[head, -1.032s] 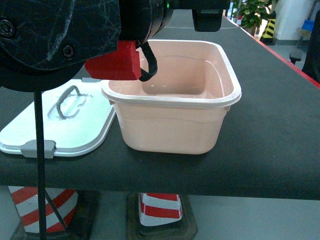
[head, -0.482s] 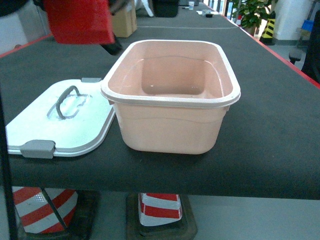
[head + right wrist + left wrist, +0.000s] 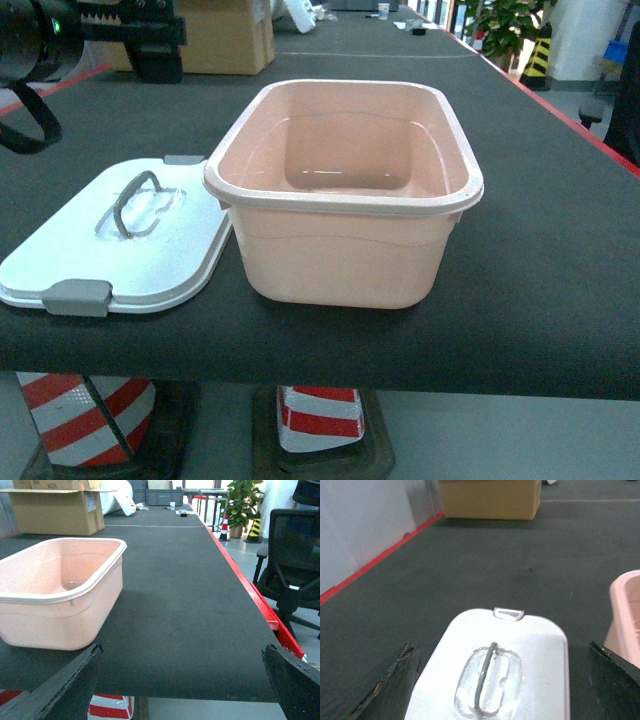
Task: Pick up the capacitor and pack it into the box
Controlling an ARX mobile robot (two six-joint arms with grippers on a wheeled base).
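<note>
Head: left arm [image 3: 60, 40] pulled back to far left since a second ago, red part gone, no longer over box [image 3: 345, 190]. Box open, looks empty; no capacitor seen anywhere. Picking not begun, by the look.
Left wrist: fingers [image 3: 375, 690] spread wide, nothing between; lid [image 3: 495, 670] directly below, box edge at right.
Right wrist: fingers [image 3: 55, 687] spread, empty; box ahead-left; cardboard carton [image 3: 55, 510] far behind. Fingertips cut off by frame.

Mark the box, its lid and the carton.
box [image 3: 340, 255], head view, front wall.
lid [image 3: 70, 250], head view, flat top left of handle.
cardboard carton [image 3: 55, 512], right wrist view, front face.
</note>
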